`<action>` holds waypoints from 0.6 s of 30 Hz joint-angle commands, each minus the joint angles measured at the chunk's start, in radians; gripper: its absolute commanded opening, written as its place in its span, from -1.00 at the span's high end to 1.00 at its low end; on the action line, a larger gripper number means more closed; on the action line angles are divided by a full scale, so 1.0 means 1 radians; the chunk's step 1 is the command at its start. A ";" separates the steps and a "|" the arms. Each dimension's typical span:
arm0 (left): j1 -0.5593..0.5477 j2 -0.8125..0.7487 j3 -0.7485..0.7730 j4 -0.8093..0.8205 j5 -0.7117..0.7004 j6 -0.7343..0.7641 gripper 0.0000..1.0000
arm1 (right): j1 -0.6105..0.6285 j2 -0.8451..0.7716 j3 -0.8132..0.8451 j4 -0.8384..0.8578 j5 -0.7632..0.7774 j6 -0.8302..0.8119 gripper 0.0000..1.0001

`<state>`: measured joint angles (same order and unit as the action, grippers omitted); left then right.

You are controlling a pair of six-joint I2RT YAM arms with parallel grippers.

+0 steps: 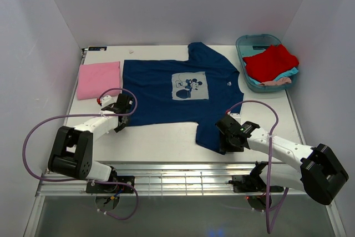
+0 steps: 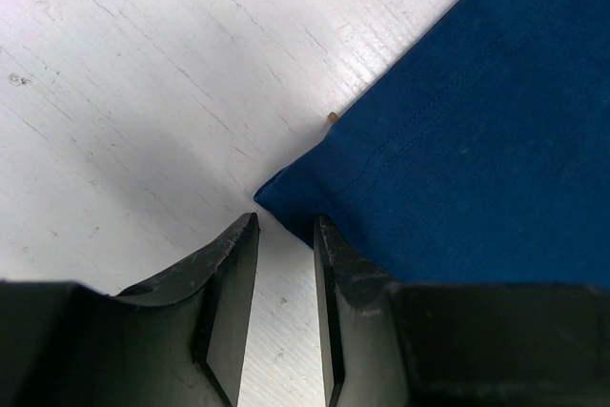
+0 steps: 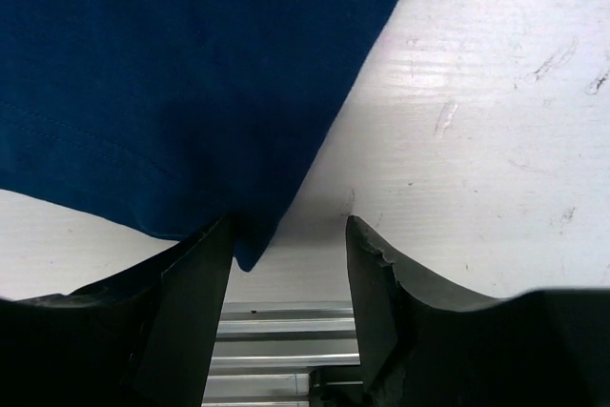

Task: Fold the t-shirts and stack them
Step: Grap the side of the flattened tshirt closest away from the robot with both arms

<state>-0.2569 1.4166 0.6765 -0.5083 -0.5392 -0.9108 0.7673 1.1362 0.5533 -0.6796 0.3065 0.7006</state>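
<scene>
Navy t-shirt (image 1: 166, 90) spread flat mid-table (image 1: 161, 137), pale print up, collar toward right.
Left gripper (image 1: 125, 116) low at shirt's near-left hem corner. Left wrist view: fingers (image 2: 229, 274) narrowly parted, bare table in gap, cloth corner just ahead of tips, not pinched.
Right gripper (image 1: 224, 137) at near sleeve edge. Right wrist view: jaws wide apart, released, cloth point beside one finger (image 3: 191, 293).
Pink t-shirt (image 1: 99, 80) folded, touching navy shirt's left edge.
Red t-shirt (image 1: 272, 62) over teal t-shirt (image 1: 288, 73), both in tub (image 1: 244, 43), far right.
</scene>
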 commanded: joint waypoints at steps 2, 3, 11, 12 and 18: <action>0.005 -0.030 0.011 -0.050 -0.016 -0.008 0.23 | 0.004 -0.001 -0.007 0.063 -0.015 0.016 -0.12; 0.007 -0.033 0.012 -0.056 -0.016 -0.008 0.24 | 0.004 -0.001 -0.007 0.064 -0.020 0.014 -0.10; 0.007 -0.065 0.011 -0.087 -0.016 -0.017 0.35 | 0.006 -0.001 -0.016 0.080 -0.060 0.011 0.15; 0.007 -0.064 0.009 -0.088 -0.016 -0.016 0.38 | 0.006 0.003 -0.023 0.077 -0.061 0.013 0.28; 0.007 -0.054 0.006 -0.093 -0.016 -0.014 0.51 | 0.009 0.010 -0.038 0.066 -0.067 0.023 0.77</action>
<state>-0.2569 1.3876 0.6765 -0.5884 -0.5392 -0.9184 0.7689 1.1404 0.5404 -0.5999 0.2394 0.7055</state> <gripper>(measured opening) 0.256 0.159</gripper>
